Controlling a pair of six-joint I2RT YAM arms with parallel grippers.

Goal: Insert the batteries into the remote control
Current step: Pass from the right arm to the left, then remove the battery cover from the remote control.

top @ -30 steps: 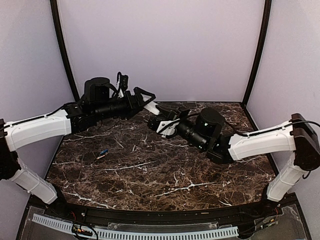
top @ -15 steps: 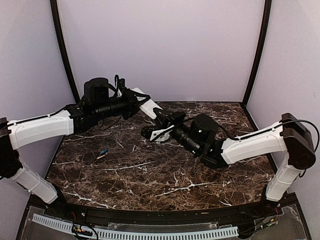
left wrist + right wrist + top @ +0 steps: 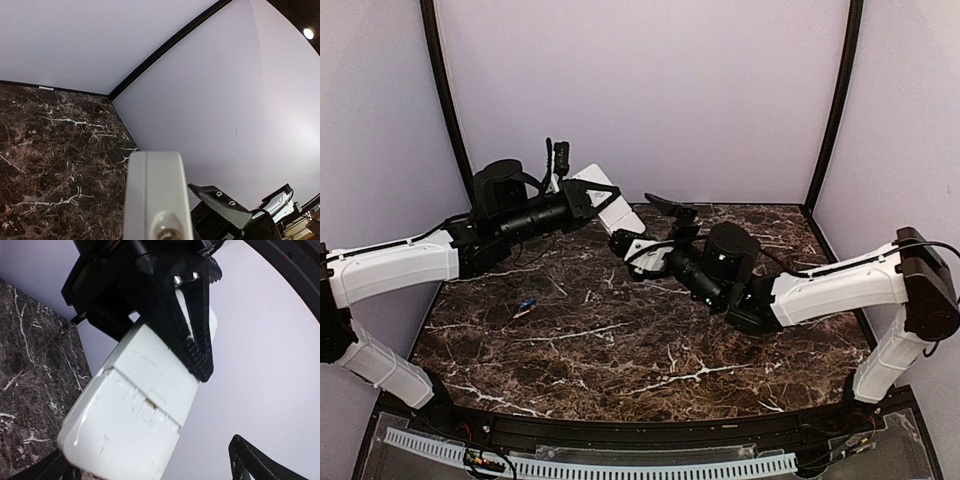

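Now, left gripper (image 3: 588, 196): pressed shut on the remote control (image 3: 616, 208), with its black fingers (image 3: 197, 325) clamped across the upper half and holding it off the table (image 3: 650, 340).
Remote control: in the air, sticking out ahead of the left gripper's fingertips. Its free end slants down toward the right gripper (image 3: 642, 225), and its back face is turned to the right wrist camera.
Why held so: my read is that one arm offers up the back so the other can get at the battery compartment.
Right gripper: spread wide, one finger on either side of the remote's free end. It touches nothing that I can see.
Cover panel (image 3: 125, 415): a seam and a small notch show on the white back. It looks closed, so loading seems not yet begun.
Batteries (image 3: 525, 307): a small blue piece lies on the table, well below the left gripper and back toward that arm's base, well apart from both grippers. It is too small to count.
Why there: likely waiting until the compartment is open.
Writing: none readable. The back is plain white plastic with faint scuffs, and I can make out no brand, label or polarity marks.
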